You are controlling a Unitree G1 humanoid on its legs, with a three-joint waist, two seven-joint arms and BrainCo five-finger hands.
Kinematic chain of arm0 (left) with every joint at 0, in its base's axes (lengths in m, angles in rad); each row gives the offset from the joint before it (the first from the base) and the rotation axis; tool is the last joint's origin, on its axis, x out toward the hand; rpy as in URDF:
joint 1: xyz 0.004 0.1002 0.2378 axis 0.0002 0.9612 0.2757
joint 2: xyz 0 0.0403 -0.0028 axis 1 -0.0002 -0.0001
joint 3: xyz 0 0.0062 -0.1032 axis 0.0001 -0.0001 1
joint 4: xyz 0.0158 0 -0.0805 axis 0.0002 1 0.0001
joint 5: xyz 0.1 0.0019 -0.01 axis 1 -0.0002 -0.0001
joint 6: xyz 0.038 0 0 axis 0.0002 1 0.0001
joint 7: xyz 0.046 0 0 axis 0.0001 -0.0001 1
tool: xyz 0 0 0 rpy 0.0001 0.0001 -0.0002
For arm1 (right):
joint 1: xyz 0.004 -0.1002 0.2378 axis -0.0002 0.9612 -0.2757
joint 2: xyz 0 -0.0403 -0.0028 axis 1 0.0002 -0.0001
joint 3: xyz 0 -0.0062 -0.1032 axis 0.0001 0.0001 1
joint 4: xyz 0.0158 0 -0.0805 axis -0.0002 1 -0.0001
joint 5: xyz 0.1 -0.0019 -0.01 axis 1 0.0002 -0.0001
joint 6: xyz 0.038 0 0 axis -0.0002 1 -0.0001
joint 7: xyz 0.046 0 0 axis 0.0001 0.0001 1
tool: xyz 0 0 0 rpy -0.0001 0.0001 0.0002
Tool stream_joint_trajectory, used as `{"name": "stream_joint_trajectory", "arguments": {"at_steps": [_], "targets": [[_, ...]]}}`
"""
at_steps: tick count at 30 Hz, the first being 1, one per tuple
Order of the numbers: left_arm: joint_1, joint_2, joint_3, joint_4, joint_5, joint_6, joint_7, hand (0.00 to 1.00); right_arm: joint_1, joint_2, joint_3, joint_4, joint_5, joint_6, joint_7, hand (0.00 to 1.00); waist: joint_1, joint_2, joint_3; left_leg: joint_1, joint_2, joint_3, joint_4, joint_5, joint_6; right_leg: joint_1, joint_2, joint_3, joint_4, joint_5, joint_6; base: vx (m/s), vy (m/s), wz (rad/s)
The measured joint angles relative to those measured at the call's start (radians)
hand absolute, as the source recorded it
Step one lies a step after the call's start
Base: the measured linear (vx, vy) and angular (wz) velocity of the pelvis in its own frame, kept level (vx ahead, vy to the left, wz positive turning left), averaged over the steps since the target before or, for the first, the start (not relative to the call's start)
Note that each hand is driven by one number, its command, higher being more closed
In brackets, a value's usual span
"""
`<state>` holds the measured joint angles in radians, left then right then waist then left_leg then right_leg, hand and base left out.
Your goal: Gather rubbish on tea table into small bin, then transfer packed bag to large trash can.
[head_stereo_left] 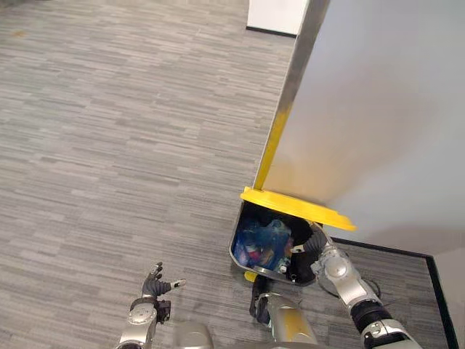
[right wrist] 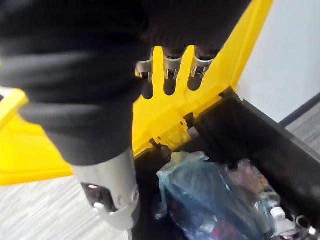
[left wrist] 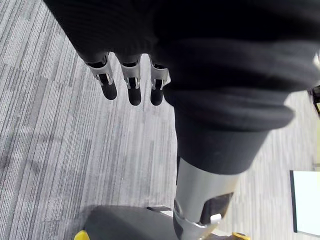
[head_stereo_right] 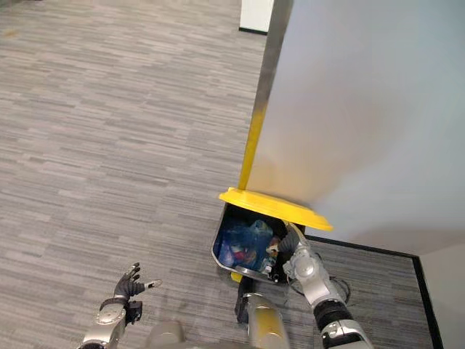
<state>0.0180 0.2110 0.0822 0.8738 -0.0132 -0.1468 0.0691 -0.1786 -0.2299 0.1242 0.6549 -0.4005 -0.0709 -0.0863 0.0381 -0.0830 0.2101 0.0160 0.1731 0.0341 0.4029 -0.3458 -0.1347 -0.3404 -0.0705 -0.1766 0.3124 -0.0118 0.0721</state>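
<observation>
— What sort of place is this?
— It looks like an office or a similar commercial interior. Grey striped carpet (head_stereo_left: 109, 145) covers the whole floor.
— What else shows it?
— A plain white wall (head_stereo_left: 392, 109) with a metal edge strip (head_stereo_left: 301, 51) and black skirting (head_stereo_left: 392, 249). A large trash can (right wrist: 250, 135) with a yellow lid (head_stereo_left: 290, 205) stands against the wall.

Translucent blue bag (head_stereo_left: 267, 237), knotted and stuffed with rubbish, lying inside black large trash can (right wrist: 250, 135); yellow lid (head_stereo_left: 292, 205) tipped up open above it.
</observation>
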Motion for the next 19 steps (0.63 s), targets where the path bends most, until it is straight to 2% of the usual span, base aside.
{"name": "stream_joint_trajectory", "arguments": {"at_steps": [2, 4, 5, 6, 8, 10, 11, 13, 16, 18, 19], "targets": [[0.003, -0.005, 0.0, 0.0, 0.007, 0.006, 0.0, 0.0, 0.031, 0.013, -0.008, 0.0, 0.008, 0.0, 0.0, 0.0, -0.002, -0.004, 0.001, -0.001, -0.006, 0.019, 0.039, -0.017, 0.009, 0.006, -0.003, 0.018, -0.002, 0.015, 0.024, -0.13, 0.092, -0.25], [0.002, -0.005, 0.001, 0.0, 0.007, 0.006, 0.001, 0.0, 0.1, 0.029, -0.025, -0.016, 0.035, -0.001, 0.001, 0.0, -0.016, -0.022, 0.003, -0.029, -0.027, 0.03, 0.103, -0.026, 0.03, 0.011, -0.018, 0.038, -0.038, 0.056, 0.088, -0.18, 0.112, -0.22], [0.007, -0.012, 0.002, -0.001, 0.007, 0.007, 0.001, 0.0, 0.127, 0.046, -0.048, -0.029, 0.07, -0.001, 0.002, 0.0, -0.023, 0.0, 0.011, -0.038, -0.005, 0.052, 0.079, -0.006, 0.048, 0.007, -0.02, 0.039, -0.044, 0.025, 0.141, -0.29, 0.079, -0.3], [0.009, -0.013, 0.001, 0.001, 0.007, 0.011, 0.002, 0.0, 0.176, 0.066, -0.067, -0.036, 0.108, 0.0, 0.002, 0.0, -0.032, -0.007, 0.009, -0.043, -0.003, 0.066, 0.063, 0.015, 0.054, -0.069, -0.036, 0.045, 0.267, -0.04, 0.023, -0.25, 0.047, -0.31], [0.016, -0.014, 0.004, 0.001, 0.007, 0.013, 0.004, 0.0, 0.236, 0.089, -0.096, -0.045, 0.142, 0.0, 0.003, 0.0, -0.035, -0.012, 0.004, -0.035, -0.001, 0.07, 0.045, 0.032, 0.054, -0.062, -0.053, 0.044, 0.445, -0.077, -0.003, -0.17, 0.026, -0.15], [0.029, -0.011, 0.015, 0.0, 0.007, 0.014, 0.008, 0.0, 0.299, 0.122, -0.125, -0.052, 0.177, -0.001, 0.002, 0.0, -0.028, -0.037, -0.017, -0.035, 0.002, 0.098, 0.002, 0.067, 0.043, -0.003, -0.084, 0.058, 0.576, -0.127, -0.008, -0.16, -0.183, -0.79], [0.022, -0.063, 0.079, 0.006, 0.007, 0.028, 0.019, 0.0, 0.339, 0.146, -0.196, -0.034, 0.206, 0.0, -0.001, 0.0, -0.026, -0.033, -0.07, -0.047, 0.02, 0.192, -0.13, 0.168, 0.003, 0.13, -0.044, 0.077, 0.263, -0.243, 0.031, -0.19, -0.381, -1.47], [-0.006, -0.097, 0.076, 0.042, 0.007, 0.027, 0.019, 0.0, 0.322, 0.111, -0.229, 0.049, 0.222, 0.0, -0.001, 0.0, -0.032, 0.012, -0.086, -0.031, 0.017, 0.208, -0.223, 0.214, 0.008, 0.153, -0.011, 0.102, 0.123, -0.215, -0.03, -0.15, -0.232, -0.87], [-0.003, -0.078, 0.078, 0.053, 0.007, 0.026, 0.02, 0.0, 0.338, 0.102, -0.246, 0.122, 0.234, 0.005, -0.002, 0.0, -0.038, 0.027, -0.097, 0.005, 0.016, 0.177, -0.266, 0.238, 0.01, 0.19, 0.01, 0.103, 0.071, -0.187, -0.038, -0.13, -0.031, -0.12], [0.015, -0.066, 0.088, 0.083, 0.007, 0.028, 0.02, 0.0, 0.336, 0.091, -0.257, 0.197, 0.235, 0.004, -0.001, 0.0, -0.038, 0.045, -0.135, 0.013, 0.022, 0.183, -0.321, 0.258, 0.022, 0.223, 0.036, 0.115, -0.051, -0.122, -0.032, -0.06, 0.023, -0.2], [0.014, -0.062, 0.088, 0.088, 0.007, 0.029, 0.019, 0.0, 0.335, 0.09, -0.267, 0.206, 0.235, 0.004, 0.0, 0.0, -0.037, 0.049, -0.137, 0.015, 0.021, 0.187, -0.332, 0.265, 0.02, 0.231, 0.037, 0.116, -0.076, -0.11, -0.024, -0.02, 0.04, -0.18]]}}
